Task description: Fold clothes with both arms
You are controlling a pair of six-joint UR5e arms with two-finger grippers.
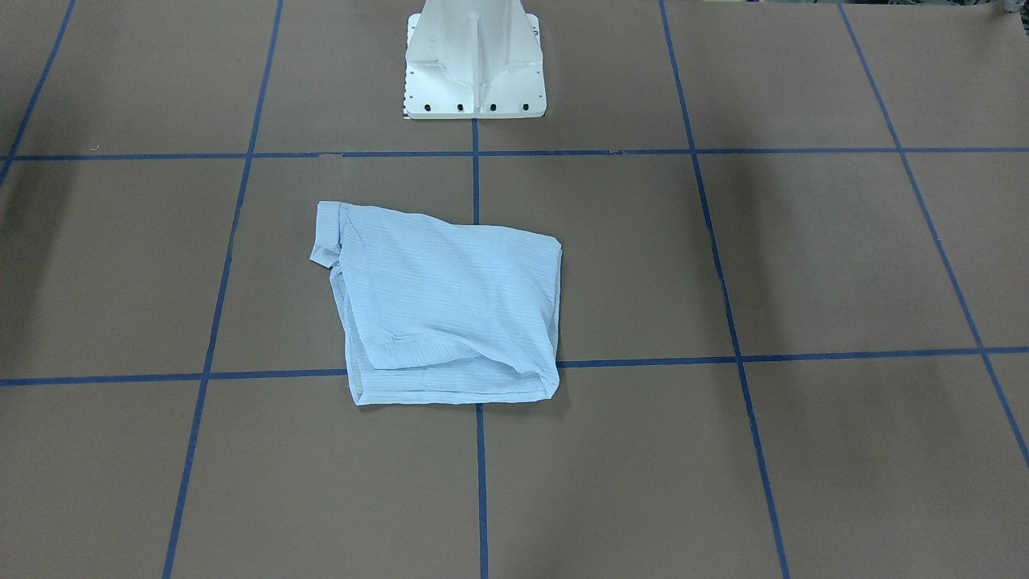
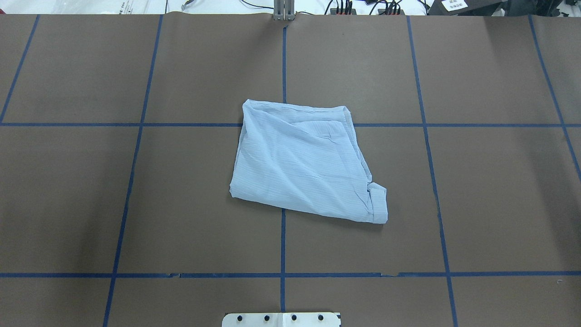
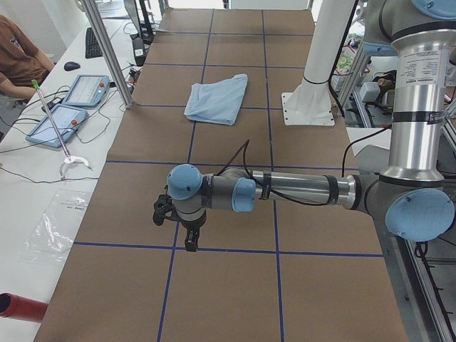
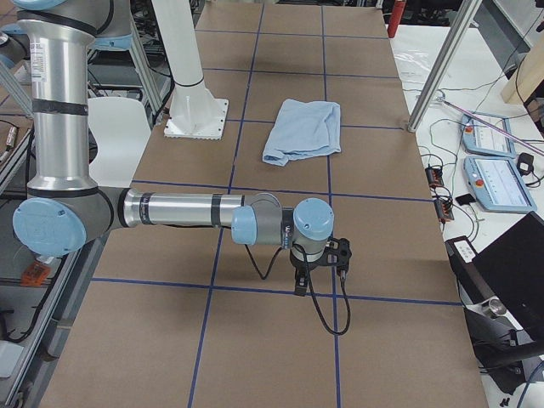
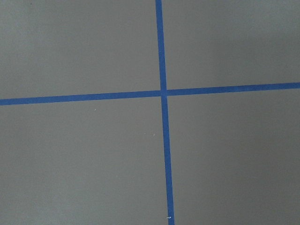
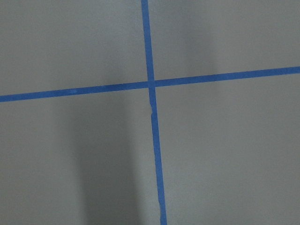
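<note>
The light blue striped shirt (image 1: 450, 305) lies folded into a rough square on the brown table, near its middle (image 2: 304, 163). It lies just in front of the white pedestal, with a small cuff or collar flap at one corner. No gripper touches it. My left gripper (image 3: 189, 241) shows only in the exterior left view, low over the table far from the shirt (image 3: 217, 100); I cannot tell its state. My right gripper (image 4: 299, 286) shows only in the exterior right view, far from the shirt (image 4: 302, 132); I cannot tell its state. Both wrist views show only bare table with a blue tape cross.
The white pedestal (image 1: 474, 64) stands behind the shirt. Blue tape lines (image 2: 283, 250) grid the brown table. An operator (image 3: 18, 57) sits at a side bench with tablets (image 3: 71, 103) and cables. An aluminium post (image 3: 107, 50) stands at the table's far edge.
</note>
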